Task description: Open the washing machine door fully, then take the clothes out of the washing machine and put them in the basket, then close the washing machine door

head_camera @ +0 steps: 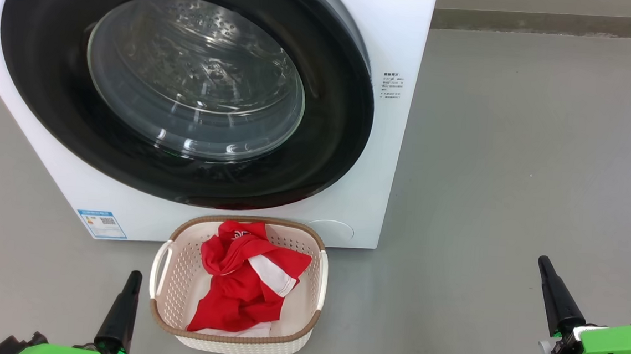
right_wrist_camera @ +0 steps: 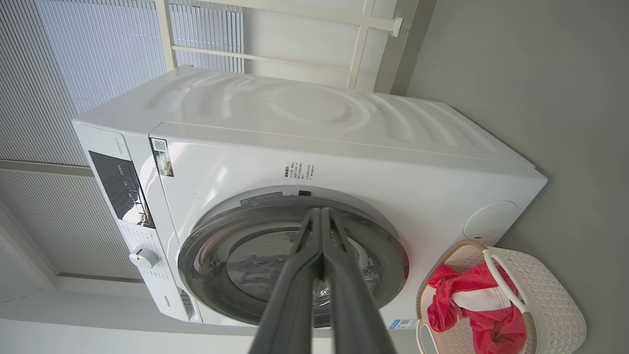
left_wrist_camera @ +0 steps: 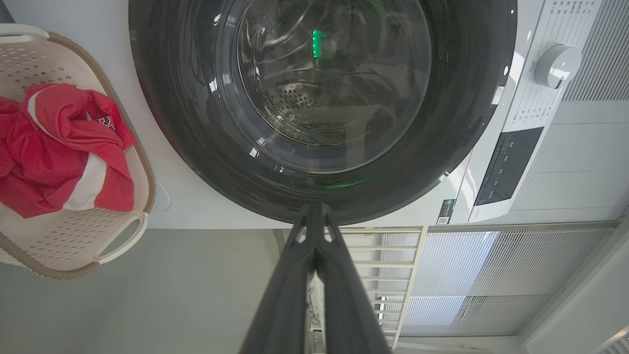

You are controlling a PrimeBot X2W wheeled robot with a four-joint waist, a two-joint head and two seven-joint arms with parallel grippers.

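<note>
**Q:** Washing machine [head_camera: 402,50]: how does the washing machine door [head_camera: 43,97] sit?

**A:** Shut flat against the machine's front. The black rim is seated all round. The steel drum [head_camera: 201,69] reads through the glass bowl.

**Q:** The clothes?

**A:** Clothes [head_camera: 241,283] are in the basket [head_camera: 173,300]. It is a red heap with a white panel on top and a white piece at the end farthest from the machine. The basket stands on the grey floor [head_camera: 487,183] directly in front of the machine, below the door's lowest point. Its near rim is just short of the machine's base. The blue label sticker [head_camera: 102,224] sits low on the machine's front, off to one side of the basket.

**Q:** Left gripper?

**A:** Left gripper [left_wrist_camera: 314,209]: fingers pressed together, nothing between them. It is farther out from the machine than the basket's near rim, touching nothing. In its wrist view the tips line up with the door's rim.

**Q:** Right gripper?

**A:** Right gripper [right_wrist_camera: 322,211]: clenched too, and empty. It hangs over bare floor, well out from the machine's right front corner.
</note>
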